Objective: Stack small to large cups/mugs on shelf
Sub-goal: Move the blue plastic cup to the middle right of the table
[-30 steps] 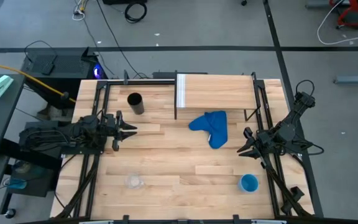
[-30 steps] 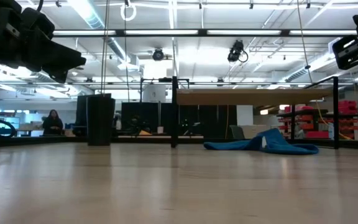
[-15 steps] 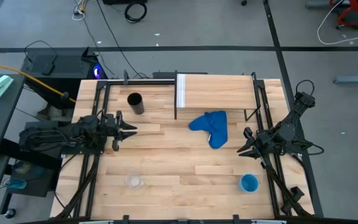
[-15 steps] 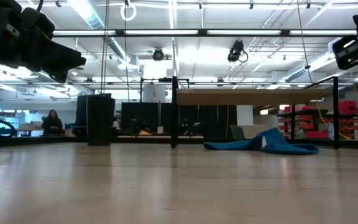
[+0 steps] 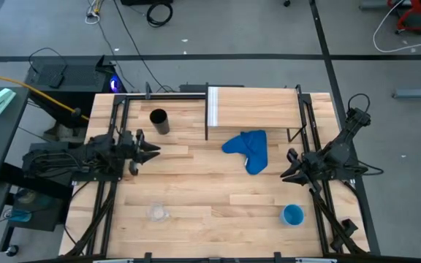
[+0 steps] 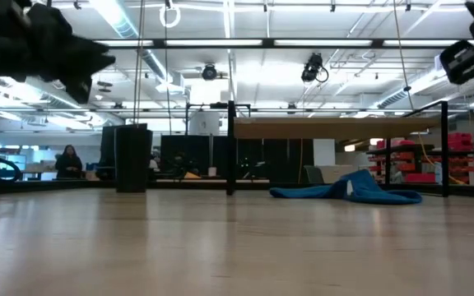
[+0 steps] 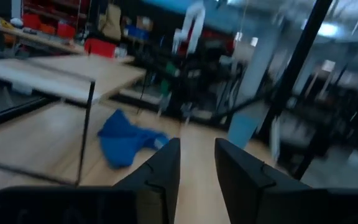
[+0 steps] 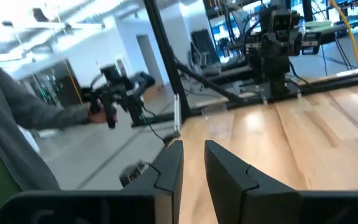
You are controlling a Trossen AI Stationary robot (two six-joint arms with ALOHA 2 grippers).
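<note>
My worktop [image 5: 196,197] is pale wood planking with a smooth, faintly satin face (ceiling lights reflect softly on it in the low view). The shelf [image 5: 258,107] has a similar light wooden top on thin black metal legs. The blue cloth [image 5: 247,150] is soft, crumpled fabric. The black tumbler [image 5: 158,120] looks matt, the blue cup [image 5: 293,215] like smooth plastic, the clear glass [image 5: 158,212] transparent. Both hands' fingers [image 7: 160,171] read as matt black.
</note>
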